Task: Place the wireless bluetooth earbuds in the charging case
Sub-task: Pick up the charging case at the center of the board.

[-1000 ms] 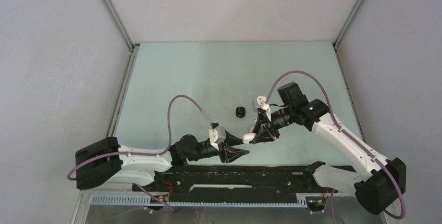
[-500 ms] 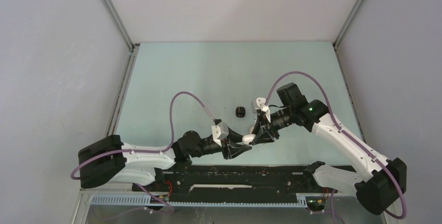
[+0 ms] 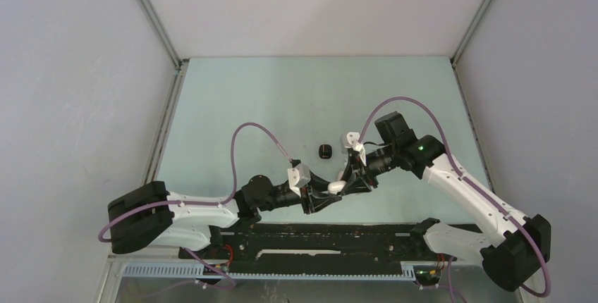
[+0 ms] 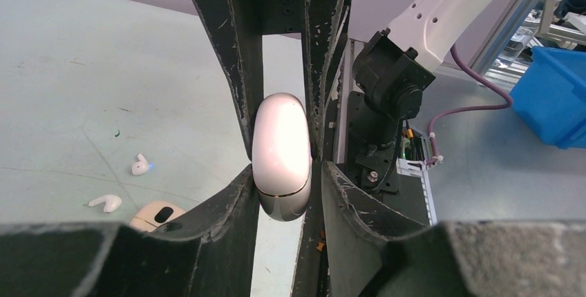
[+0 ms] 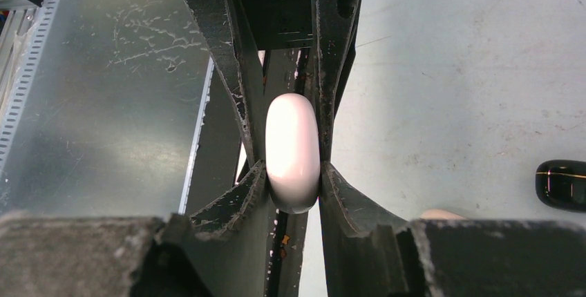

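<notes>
A white, pebble-shaped charging case (image 3: 336, 187) hangs closed above the table's near middle, held by my right arm. My right gripper (image 3: 346, 182) comes from the right and is shut on it; in the right wrist view its jaws (image 5: 292, 170) pinch the case (image 5: 292, 148) on both flat sides. My left gripper (image 3: 328, 194) comes from the left and is part open round the case's other end (image 4: 281, 152), with a gap between one jaw and the case. Two small white earbuds (image 4: 141, 166) (image 4: 105, 202) lie loose on the table below.
A beige rounded case with a dark spot (image 4: 157, 215) lies near the earbuds. A black rounded case (image 3: 324, 151) sits on the green table just beyond the grippers. The black rail (image 3: 317, 236) runs along the near edge. A blue bin (image 4: 560, 97) stands off the table.
My left gripper has moved right to the case that the right gripper holds, and its jaws have narrowed round it. The right arm has hardly moved.
</notes>
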Action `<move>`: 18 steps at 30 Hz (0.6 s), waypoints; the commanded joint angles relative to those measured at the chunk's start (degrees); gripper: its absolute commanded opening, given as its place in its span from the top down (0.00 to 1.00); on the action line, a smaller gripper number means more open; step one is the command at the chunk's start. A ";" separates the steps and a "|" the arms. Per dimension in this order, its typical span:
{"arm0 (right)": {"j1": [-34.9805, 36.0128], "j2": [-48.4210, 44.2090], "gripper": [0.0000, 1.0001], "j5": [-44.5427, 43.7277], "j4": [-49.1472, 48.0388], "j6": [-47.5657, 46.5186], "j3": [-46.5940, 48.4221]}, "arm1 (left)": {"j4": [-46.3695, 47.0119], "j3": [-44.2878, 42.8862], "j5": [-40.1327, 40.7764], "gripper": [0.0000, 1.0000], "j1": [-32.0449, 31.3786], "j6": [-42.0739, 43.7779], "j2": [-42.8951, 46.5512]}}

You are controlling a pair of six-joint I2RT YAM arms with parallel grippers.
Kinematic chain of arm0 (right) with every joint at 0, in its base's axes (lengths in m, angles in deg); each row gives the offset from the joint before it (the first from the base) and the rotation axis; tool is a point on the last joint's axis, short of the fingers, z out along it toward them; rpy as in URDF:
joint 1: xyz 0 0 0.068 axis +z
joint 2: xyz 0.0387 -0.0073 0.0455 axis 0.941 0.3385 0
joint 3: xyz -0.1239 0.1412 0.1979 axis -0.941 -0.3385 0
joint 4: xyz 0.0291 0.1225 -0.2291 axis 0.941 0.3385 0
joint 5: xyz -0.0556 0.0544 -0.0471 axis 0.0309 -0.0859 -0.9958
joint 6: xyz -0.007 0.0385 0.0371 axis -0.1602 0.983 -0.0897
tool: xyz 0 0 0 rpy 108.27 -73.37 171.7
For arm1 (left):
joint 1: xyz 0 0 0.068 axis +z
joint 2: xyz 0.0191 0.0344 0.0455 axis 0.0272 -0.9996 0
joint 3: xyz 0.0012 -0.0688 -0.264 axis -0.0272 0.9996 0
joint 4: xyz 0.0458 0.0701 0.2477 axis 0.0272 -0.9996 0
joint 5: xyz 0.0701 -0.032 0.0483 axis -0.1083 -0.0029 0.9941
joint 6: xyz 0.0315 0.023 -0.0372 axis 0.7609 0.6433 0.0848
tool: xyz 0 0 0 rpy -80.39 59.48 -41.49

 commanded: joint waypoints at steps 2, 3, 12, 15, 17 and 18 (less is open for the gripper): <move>0.16 -1.44 0.76 1.19 -1.66 0.23 1.35 | 3.22 -0.33 -0.37 0.59 0.36 -0.09 0.19; 0.13 -1.48 0.75 1.27 -1.74 0.20 1.35 | 3.22 -0.31 -0.37 0.59 0.43 -0.16 0.25; -0.25 -1.96 0.76 1.97 -1.69 0.36 1.34 | 3.43 0.12 0.55 0.57 0.76 -0.95 0.04; -0.39 -2.03 0.76 2.00 -1.55 0.29 1.34 | 3.53 0.15 0.69 0.57 0.89 -1.22 -0.17; -0.47 -2.09 0.75 2.03 -1.50 0.20 1.35 | 3.62 0.11 0.94 0.56 0.98 -1.41 -0.26; -0.48 -2.06 0.75 2.02 -1.54 0.20 1.35 | 3.70 0.22 0.99 0.55 0.98 -1.46 -0.25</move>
